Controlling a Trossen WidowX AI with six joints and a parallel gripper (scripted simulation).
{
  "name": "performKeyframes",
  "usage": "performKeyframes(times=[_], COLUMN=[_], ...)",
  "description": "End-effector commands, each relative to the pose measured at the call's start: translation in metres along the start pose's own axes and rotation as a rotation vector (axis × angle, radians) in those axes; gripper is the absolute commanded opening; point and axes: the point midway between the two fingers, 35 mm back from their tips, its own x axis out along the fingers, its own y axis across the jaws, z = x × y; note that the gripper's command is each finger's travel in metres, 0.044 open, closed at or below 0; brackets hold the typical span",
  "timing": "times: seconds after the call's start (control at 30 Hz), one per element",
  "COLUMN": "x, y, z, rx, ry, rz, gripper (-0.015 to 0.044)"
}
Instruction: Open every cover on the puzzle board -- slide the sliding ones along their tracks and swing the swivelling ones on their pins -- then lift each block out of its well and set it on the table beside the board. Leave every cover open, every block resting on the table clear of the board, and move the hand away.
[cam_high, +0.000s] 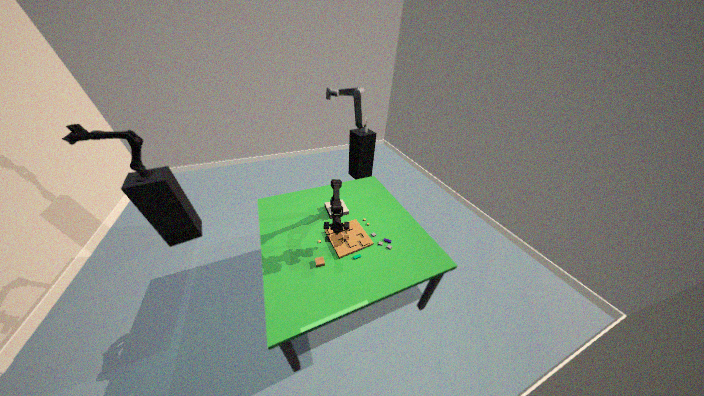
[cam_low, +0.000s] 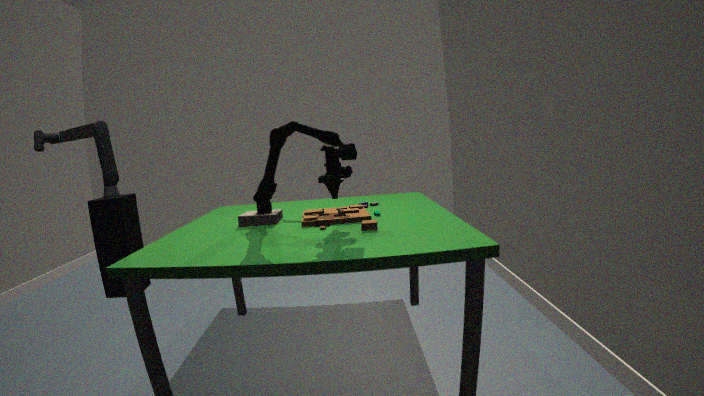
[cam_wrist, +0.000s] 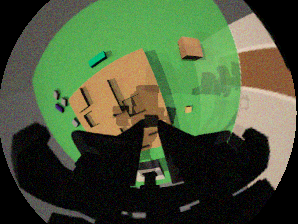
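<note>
The orange-brown puzzle board (cam_high: 340, 254) (cam_low: 312, 223) (cam_wrist: 135, 65) lies on the green table, with dark slots and openings in its top. Its covers are too small and shadowed to tell their states. My gripper (cam_high: 339, 232) (cam_low: 335, 197) (cam_wrist: 151, 121) points down above the board, off its surface. It is open and holds nothing. On the table beside the board lie a teal block (cam_high: 357, 256) (cam_low: 377, 213) (cam_wrist: 98, 59), a purple block (cam_high: 387, 240) (cam_wrist: 59, 107) and several small grey pieces (cam_high: 389, 247) (cam_wrist: 75, 122).
A brown box-like block (cam_high: 320, 261) (cam_low: 369, 225) (cam_wrist: 190, 48) stands near a board corner. A small tan piece (cam_high: 319, 241) (cam_low: 323, 227) (cam_wrist: 188, 109) lies nearby, with another tan piece (cam_high: 364, 219) across the board. Two other arms stand on black pedestals off the table.
</note>
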Motion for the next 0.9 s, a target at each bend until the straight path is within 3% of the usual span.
performKeyframes(times=[0.0,0.87], x=[-0.002,-0.002], y=[-0.014,-0.114], z=[-0.002,-0.031], rx=[-0.005,-0.005], ry=[-0.005,-0.001], rz=[0.000,-0.011], gripper=[0.0080,0.0080])
